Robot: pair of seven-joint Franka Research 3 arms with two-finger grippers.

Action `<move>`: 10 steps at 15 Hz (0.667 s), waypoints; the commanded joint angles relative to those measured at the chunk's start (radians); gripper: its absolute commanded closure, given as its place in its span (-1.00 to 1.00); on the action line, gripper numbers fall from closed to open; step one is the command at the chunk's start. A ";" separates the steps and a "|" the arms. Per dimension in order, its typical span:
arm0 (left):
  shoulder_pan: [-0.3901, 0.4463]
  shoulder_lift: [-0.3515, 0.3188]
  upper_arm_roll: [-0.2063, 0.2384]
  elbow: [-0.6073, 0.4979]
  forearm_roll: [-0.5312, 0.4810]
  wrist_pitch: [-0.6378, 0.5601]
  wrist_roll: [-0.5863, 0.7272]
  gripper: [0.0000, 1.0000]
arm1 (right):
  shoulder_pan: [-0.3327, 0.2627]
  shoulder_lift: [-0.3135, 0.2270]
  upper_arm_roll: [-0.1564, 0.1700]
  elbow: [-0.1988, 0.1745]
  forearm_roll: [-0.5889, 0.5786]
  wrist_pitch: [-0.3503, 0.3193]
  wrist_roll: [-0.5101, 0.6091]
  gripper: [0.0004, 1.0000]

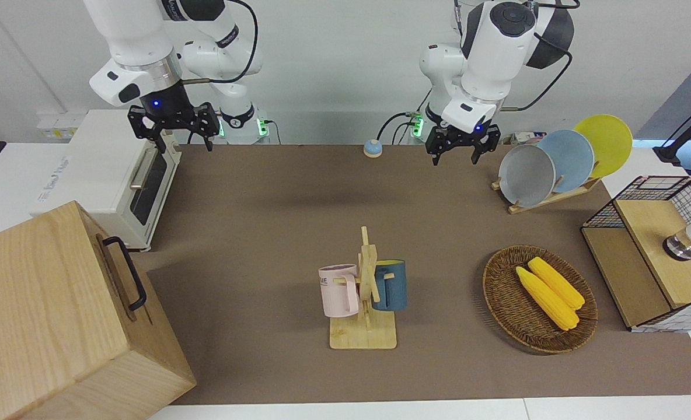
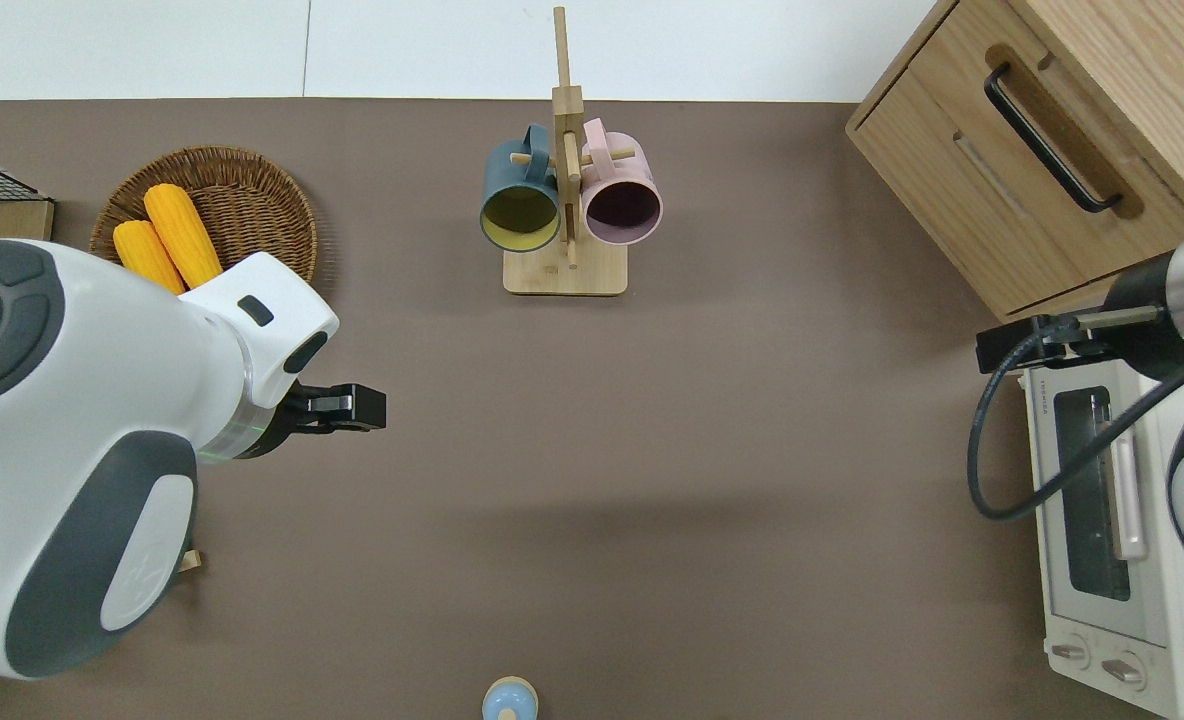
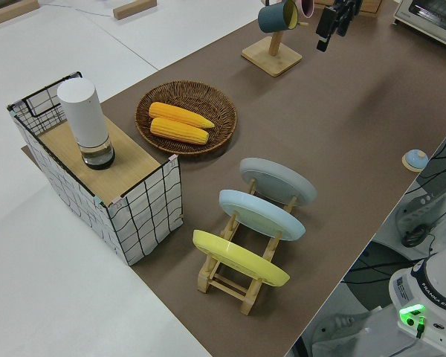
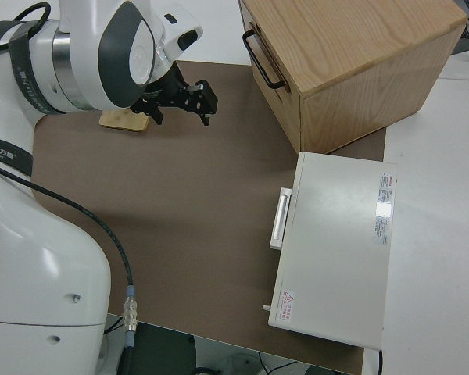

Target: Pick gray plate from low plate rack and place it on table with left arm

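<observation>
The low rack point(image 3: 245, 256) stands near the robots at the left arm's end of the table point(image 1: 264, 233). It holds three plates leaning in a row: the gray plate point(image 1: 526, 175) in the slot toward the middle of the table, a light blue plate point(image 1: 568, 160) next to it, and a yellow plate point(image 1: 605, 143) at the outer end. The gray plate rests untouched in its slot.

The left gripper point(image 1: 456, 150) hangs in the air over bare table, beside the rack toward the middle and apart from the plates. Its fingers point(image 1: 436, 155) are spread wide and hold nothing. The right arm is parked, its gripper point(image 1: 173, 133) also spread and empty. A small blue bell point(image 1: 372, 148) sits between the arms at the near edge.

Farther out, a wicker basket point(image 1: 500, 297) holds two yellow corn cobs point(image 1: 550, 294) lying side by side. Beside it, at the table's end, stands a wire-and-wood box point(image 3: 145, 197) with a white cylinder point(image 3: 85, 123) upright on its lid.

Near the middle, a wooden mug tree point(image 1: 366, 303) carries a pink mug point(image 1: 338, 290) and a dark blue mug point(image 1: 391, 284), one on each side.

At the right arm's end are a white toaster oven point(image 1: 106, 175) and, farther out, a wooden cabinet point(image 1: 59, 315) with a black handle.
</observation>
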 commanded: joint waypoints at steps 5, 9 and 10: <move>-0.003 0.018 0.000 0.027 0.002 -0.019 -0.010 -1.00 | -0.022 0.009 0.021 0.021 -0.003 -0.016 0.013 -0.97; -0.001 0.016 0.000 0.027 -0.006 -0.018 0.042 -1.00 | -0.022 0.009 0.021 0.020 -0.003 -0.016 0.013 -0.97; -0.001 0.015 0.001 0.027 -0.006 -0.018 0.053 -1.00 | -0.022 0.009 0.021 0.020 -0.003 -0.016 0.013 -0.97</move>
